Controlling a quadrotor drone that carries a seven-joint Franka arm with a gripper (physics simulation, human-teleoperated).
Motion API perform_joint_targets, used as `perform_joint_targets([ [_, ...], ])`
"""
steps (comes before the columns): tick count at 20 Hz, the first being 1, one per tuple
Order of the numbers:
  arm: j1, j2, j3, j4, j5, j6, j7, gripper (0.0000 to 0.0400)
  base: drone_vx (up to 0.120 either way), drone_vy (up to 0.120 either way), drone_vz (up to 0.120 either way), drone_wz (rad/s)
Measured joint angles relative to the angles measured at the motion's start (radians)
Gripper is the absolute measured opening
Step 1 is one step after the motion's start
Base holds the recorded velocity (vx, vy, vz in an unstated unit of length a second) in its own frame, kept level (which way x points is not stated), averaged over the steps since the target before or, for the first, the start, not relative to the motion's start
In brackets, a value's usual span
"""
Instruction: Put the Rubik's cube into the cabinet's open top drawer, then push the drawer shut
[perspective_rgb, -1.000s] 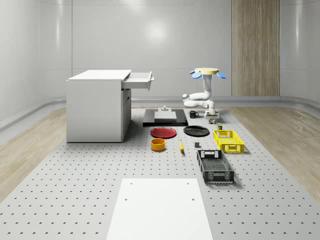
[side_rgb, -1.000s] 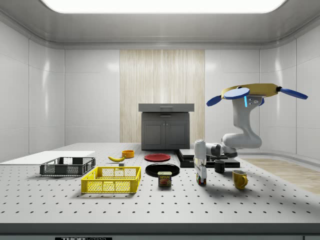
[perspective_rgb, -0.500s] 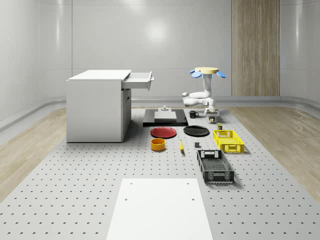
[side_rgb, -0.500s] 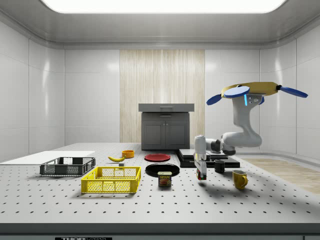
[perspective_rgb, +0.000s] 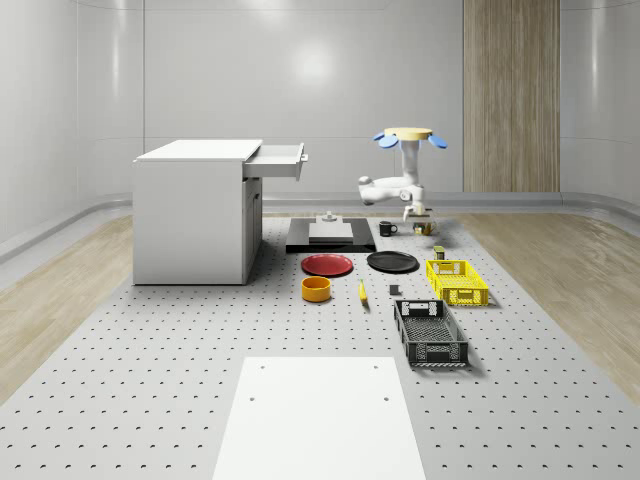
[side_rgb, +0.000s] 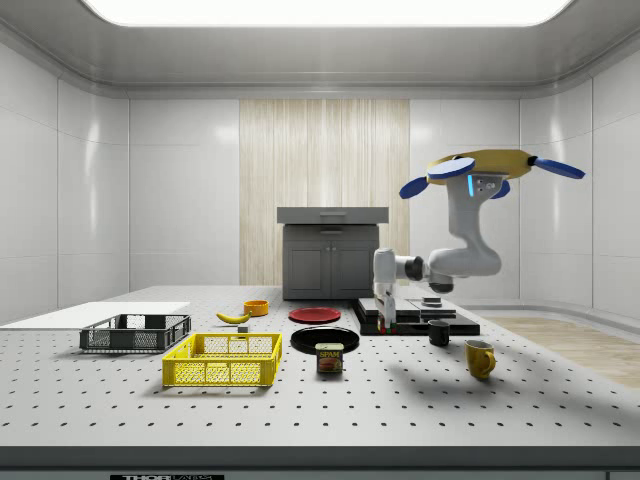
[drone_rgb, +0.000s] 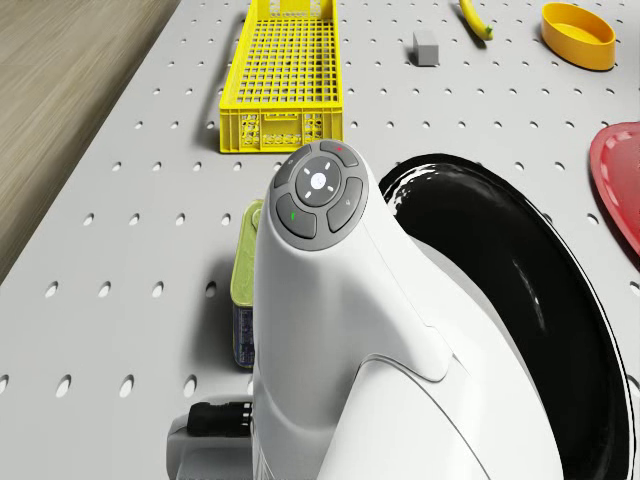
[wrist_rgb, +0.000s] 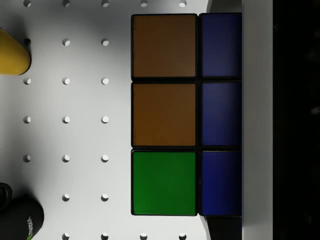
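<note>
The Rubik's cube (wrist_rgb: 165, 115) shows orange, green and blue tiles up close in the wrist view, with the table well below it. My gripper (perspective_rgb: 417, 217) is shut on the cube (side_rgb: 386, 322) and holds it above the table beside the black plate (drone_rgb: 520, 290). The drone (perspective_rgb: 410, 137) hovers over the table's back right in the whole-scene view. The white cabinet (perspective_rgb: 195, 210) stands at the whole-scene view's left, its top drawer (perspective_rgb: 280, 160) pulled open toward the drone. In the side view the cabinet (side_rgb: 332, 262) is behind the arm.
Near the arm lie a tin can (drone_rgb: 247, 290), a yellow mug (side_rgb: 480, 358) and a black mug (side_rgb: 439, 332). A black platform (perspective_rgb: 330, 235) lies between drone and cabinet; a red plate (perspective_rgb: 328, 264), orange bowl (perspective_rgb: 316, 289), banana (perspective_rgb: 362, 291), yellow crate and dark crate (perspective_rgb: 430, 334) lie further forward in the whole-scene view.
The cube has come up off the table in the gripper. Drone and arm have risen and shifted toward the whole-scene view's left, nearer the cabinet.
</note>
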Motion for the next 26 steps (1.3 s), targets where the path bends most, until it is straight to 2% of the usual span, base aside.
perform_joint_targets([
  [3,-0.002,-0.012,0.007,0.000,0.009,0.010,0.002,0.0325,0.120,-0.120,0.120,0.000],
  [6,-0.004,-0.024,0.011,0.001,0.017,0.020,0.004,0.0325,0.120,-0.013,0.120,0.000],
  [9,-0.006,-0.036,0.014,0.001,0.023,0.031,0.006,0.0325,0.000,-0.013,0.120,0.000],
  [26,-0.013,-0.095,0.023,0.002,0.047,0.085,0.012,0.0325,0.000,-0.120,0.120,0.000],
])
